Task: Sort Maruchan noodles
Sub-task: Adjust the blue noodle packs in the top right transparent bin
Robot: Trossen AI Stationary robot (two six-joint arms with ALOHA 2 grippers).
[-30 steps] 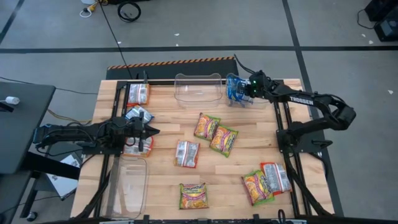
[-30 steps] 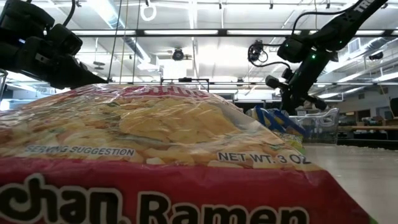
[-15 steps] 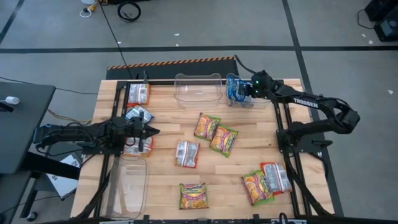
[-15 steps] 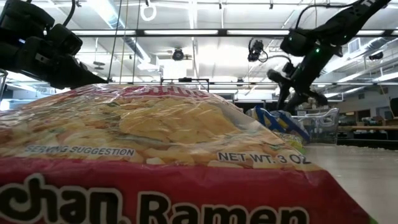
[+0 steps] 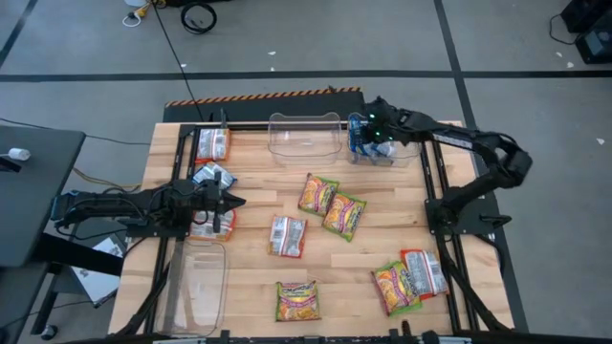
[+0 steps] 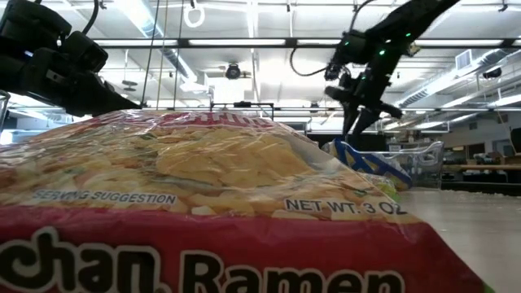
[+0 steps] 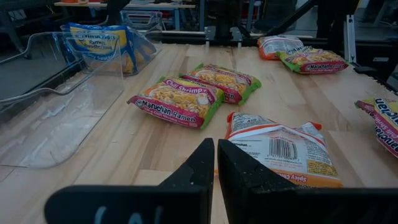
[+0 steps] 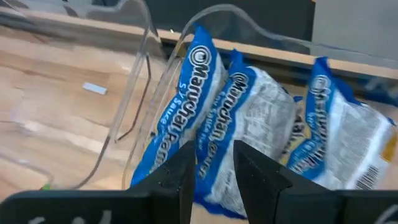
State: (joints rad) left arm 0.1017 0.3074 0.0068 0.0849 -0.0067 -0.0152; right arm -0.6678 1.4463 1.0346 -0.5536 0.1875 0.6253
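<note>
Upper right of the high view: right pincer (image 5: 367,131) hovers spread just above blue noodle packets (image 8: 249,130) standing in a clear tub (image 5: 387,156); left pincer (image 7: 215,163) pressed together.

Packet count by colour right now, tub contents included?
Blue-and-white packets: 4 (3 of them in the clear tub)
Yellow-green packets: 4
Red-orange packets: 4
Total: 12
</note>
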